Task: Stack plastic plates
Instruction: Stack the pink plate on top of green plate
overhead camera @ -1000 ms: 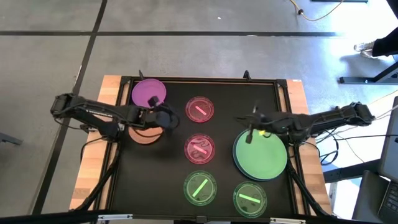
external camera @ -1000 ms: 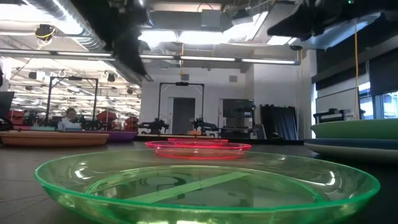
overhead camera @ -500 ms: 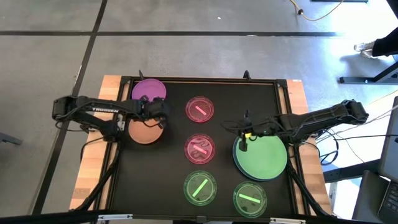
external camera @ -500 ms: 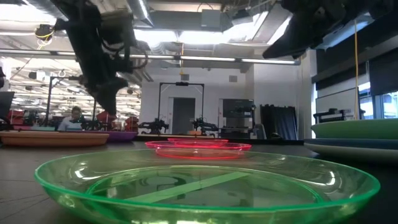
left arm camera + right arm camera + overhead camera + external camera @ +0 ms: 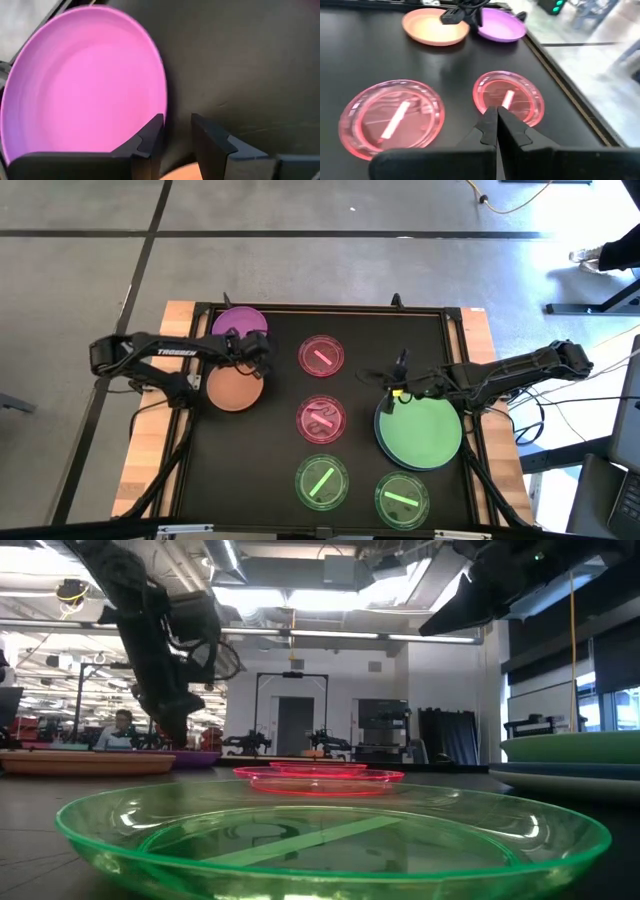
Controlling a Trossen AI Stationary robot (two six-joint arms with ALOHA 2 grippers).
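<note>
Looking from the near edge, you've two small translucent green plates (image 5: 321, 481), then the large green plate (image 5: 419, 429) stacked at right. Your right gripper (image 5: 496, 131), fingers pressed together and empty, hovers by its far-left rim. Farther left, your left gripper (image 5: 174, 137), narrowly parted, holds nothing between the round orange plate (image 5: 234, 389) and the purple plate (image 5: 85, 80).

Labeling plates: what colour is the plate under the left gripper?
Purple plate, plain with no stripe; left gripper sits at its rim. Clearest in the left wrist view.
</note>
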